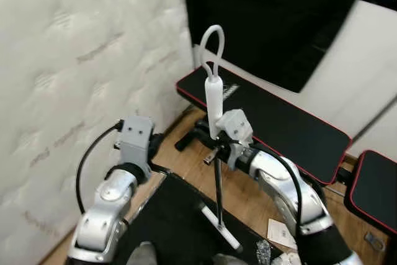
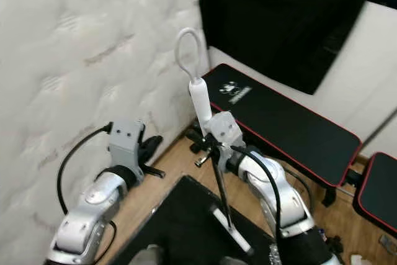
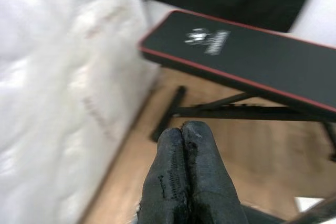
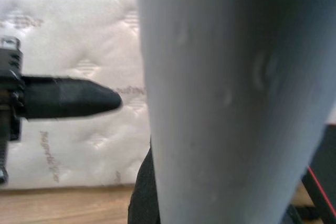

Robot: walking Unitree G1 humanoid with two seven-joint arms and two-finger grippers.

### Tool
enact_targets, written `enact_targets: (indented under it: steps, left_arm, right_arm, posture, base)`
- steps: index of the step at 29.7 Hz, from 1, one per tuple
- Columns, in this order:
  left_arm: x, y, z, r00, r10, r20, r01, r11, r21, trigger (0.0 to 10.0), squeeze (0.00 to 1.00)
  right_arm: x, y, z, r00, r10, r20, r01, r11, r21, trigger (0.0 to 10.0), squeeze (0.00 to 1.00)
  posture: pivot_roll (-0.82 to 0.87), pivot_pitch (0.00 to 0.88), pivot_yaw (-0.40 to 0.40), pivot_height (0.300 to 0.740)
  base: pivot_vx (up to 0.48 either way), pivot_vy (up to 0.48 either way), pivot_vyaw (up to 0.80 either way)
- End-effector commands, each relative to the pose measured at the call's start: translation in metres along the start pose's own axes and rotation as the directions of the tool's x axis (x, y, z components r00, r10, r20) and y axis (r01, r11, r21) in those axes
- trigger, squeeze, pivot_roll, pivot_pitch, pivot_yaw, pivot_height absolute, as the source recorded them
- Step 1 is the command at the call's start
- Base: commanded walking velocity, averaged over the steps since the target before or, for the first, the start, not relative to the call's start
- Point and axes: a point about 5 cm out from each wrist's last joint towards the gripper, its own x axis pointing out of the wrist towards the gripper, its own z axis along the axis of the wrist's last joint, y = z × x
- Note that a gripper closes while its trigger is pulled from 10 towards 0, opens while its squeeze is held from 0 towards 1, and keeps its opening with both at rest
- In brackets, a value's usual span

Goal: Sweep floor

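A broom stands upright in front of me, with a white grip ending in a loop (image 1: 213,91) and a thin dark shaft (image 1: 218,184) running down to a white piece (image 1: 221,226) near the floor. My right gripper (image 1: 217,150) is shut on the broom just below the white grip, which looms close and blurred in the right wrist view (image 4: 231,98). My left gripper (image 1: 155,144) is held out to the left of the broom, close to the mattress. Its fingers (image 3: 184,150) are pressed together with nothing between them.
A white quilted mattress (image 1: 74,60) stands on edge along the left. A black weight bench with red edging (image 1: 279,122) crosses ahead, with a second pad (image 1: 375,187) at the right. On the wooden floor (image 1: 248,197) lie a black mat (image 1: 173,221) and paper scraps (image 1: 282,231).
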Motion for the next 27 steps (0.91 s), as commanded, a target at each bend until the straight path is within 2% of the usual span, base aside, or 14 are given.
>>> enact_targets:
  steps: [1, 7, 15, 17, 20, 27]
  left_arm:
    - [0.0, -0.005, -0.002, 1.0, -0.019, 0.0, 0.019, 1.0, 0.001, 10.0, 0.0]
    - [0.0, -0.006, -0.003, 1.0, -0.016, 0.008, 0.016, 1.0, 0.007, 10.0, 0.0]
    - [0.001, -0.006, -0.004, 1.0, -0.026, 0.004, 0.026, 1.0, 0.01, 10.0, 0.0]
    - [0.001, -0.006, -0.004, 1.0, -0.027, 0.002, 0.027, 1.0, 0.011, 10.0, 0.0]
    - [0.001, -0.007, -0.004, 1.0, -0.029, 0.001, 0.029, 1.0, 0.012, 10.0, 0.0]
    - [0.002, -0.008, -0.004, 0.999, -0.033, 0.002, 0.033, 0.999, 0.014, 10.0, 0.0]
  right_arm:
    - [-0.003, -0.01, 0.0, 0.999, -0.05, -0.016, 0.049, 0.998, -0.025, 10.0, 0.0]
    - [-0.001, -0.018, -0.001, 0.994, -0.105, -0.02, 0.105, 0.994, -0.013, 10.0, 0.0]
    - [0.0, -0.033, -0.008, 0.967, -0.246, -0.069, 0.245, 0.969, -0.028, 10.0, 0.0]
    - [0.0, -0.034, -0.008, 0.968, -0.244, -0.063, 0.243, 0.97, -0.025, 10.0, 0.0]
    - [-0.001, -0.03, -0.004, 0.982, -0.185, -0.04, 0.184, 0.983, -0.017, 10.0, 0.0]
    - [0.0, -0.025, -0.002, 0.987, -0.156, -0.022, 0.156, 0.988, 0.01, 10.0, 0.0]
  posture:
    - [-0.04, 0.145, -0.127, 0.74]
    - [-0.03, 0.145, -0.131, 0.74]
    - [-0.03, 0.144, -0.13, 0.74]
    - [-0.03, 0.143, -0.128, 0.74]
    - [-0.03, 0.143, -0.128, 0.74]
    - [-0.04, 0.144, -0.128, 0.74]
  base:
    - [0.0, 0.0, 0.8]
    - [0.0, 0.0, 0.8]
    - [0.0, 0.0, 0.0]
    - [0.0, 0.0, 0.0]
    - [0.0, 0.0, 0.0]
    - [0.238, 0.0, 0.67]
